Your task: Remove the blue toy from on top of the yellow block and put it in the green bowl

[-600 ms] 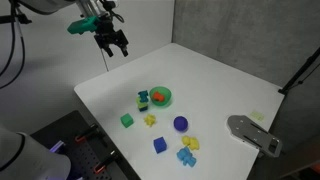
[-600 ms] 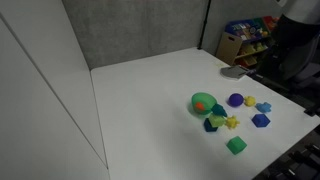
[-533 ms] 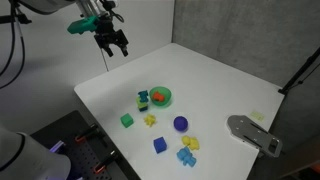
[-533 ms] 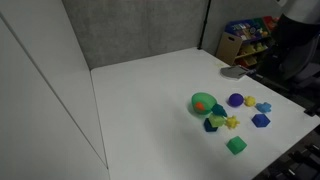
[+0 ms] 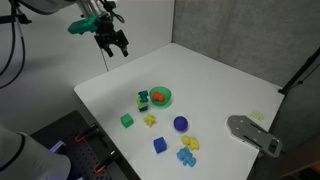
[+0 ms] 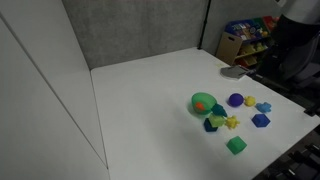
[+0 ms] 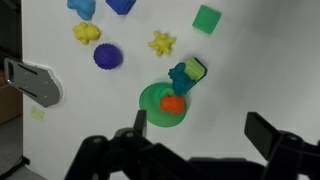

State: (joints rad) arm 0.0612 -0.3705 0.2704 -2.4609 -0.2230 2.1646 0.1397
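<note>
In the wrist view the blue toy (image 7: 181, 79) sits on the yellow block (image 7: 197, 68), right beside the rim of the green bowl (image 7: 152, 105). An orange piece (image 7: 173, 104) lies in the bowl. My gripper (image 7: 200, 128) is open and empty, its two dark fingers apart low in that view. In an exterior view the gripper (image 5: 113, 43) hangs high above the table, to the left of the bowl (image 5: 163, 96) and the blue toy (image 5: 143, 98). The bowl also shows in an exterior view (image 6: 203, 102).
On the white table (image 5: 220, 85) near the bowl lie a green cube (image 7: 206, 19), a yellow star piece (image 7: 161, 43), a purple ball (image 7: 108, 56), a lumpy yellow toy (image 7: 86, 33), a darker blue cube (image 5: 159, 145) and a light-blue toy (image 5: 185, 156). A grey object (image 5: 252, 133) lies at the table edge.
</note>
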